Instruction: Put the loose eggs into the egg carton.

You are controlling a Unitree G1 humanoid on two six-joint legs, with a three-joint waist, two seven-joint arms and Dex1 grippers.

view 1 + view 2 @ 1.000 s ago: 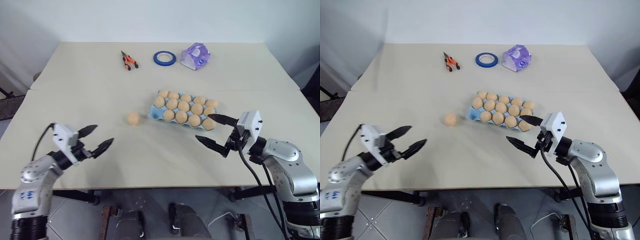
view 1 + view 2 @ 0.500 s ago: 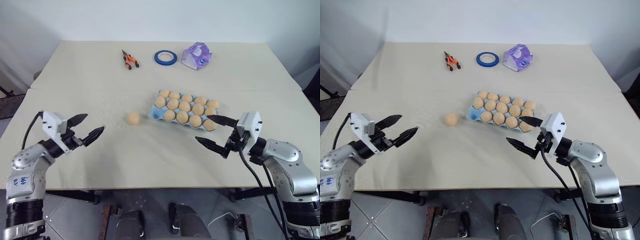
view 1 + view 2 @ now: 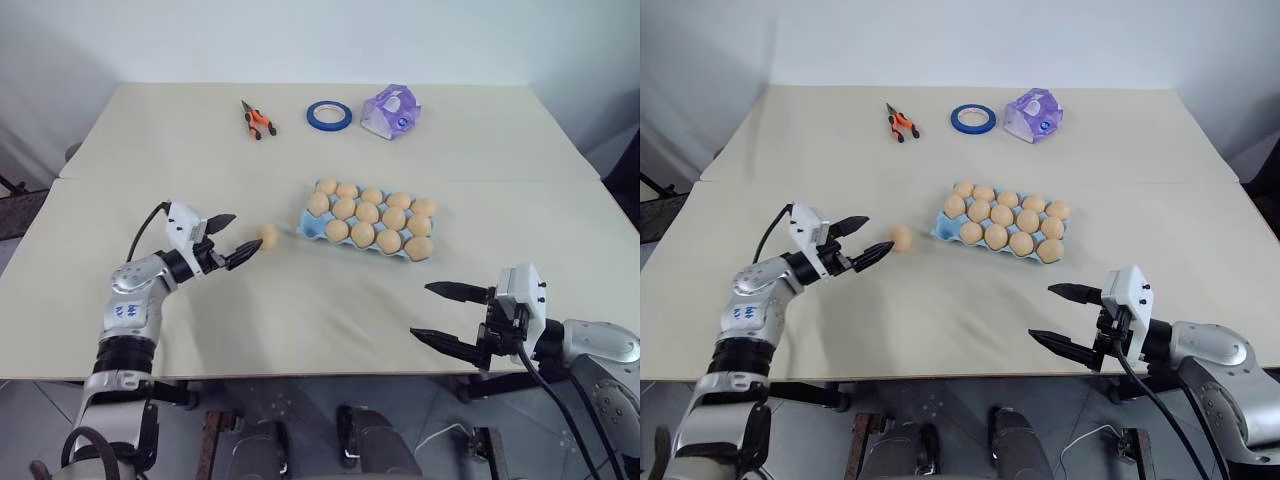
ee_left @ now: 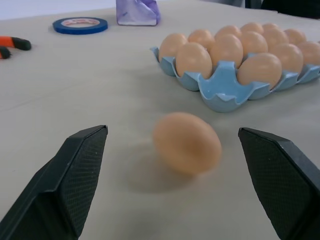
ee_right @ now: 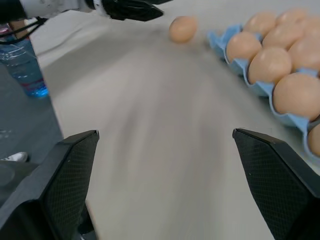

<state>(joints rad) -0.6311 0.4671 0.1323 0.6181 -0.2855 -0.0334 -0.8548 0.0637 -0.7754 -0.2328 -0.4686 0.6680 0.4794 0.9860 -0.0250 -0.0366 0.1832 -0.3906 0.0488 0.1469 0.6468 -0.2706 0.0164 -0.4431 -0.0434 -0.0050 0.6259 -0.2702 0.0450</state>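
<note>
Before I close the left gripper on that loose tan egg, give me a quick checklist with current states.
1. Left gripper open: ok.
2. Loose tan egg lying between its black fingers: ok, not yet touched.
3. Egg resting on the beige table, apart from the light blue moulded egg carton: ok.
4. Free cup in the carton: ok, one empty corner cup.
5. Right gripper open, away from the carton: ok.

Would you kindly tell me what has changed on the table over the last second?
The left gripper has reached forward, open, up to the loose egg without gripping it. The right gripper, also open, has pulled back from the egg carton toward the table's near edge. Egg, carton, tape ring, pliers and packet stayed put.
</note>
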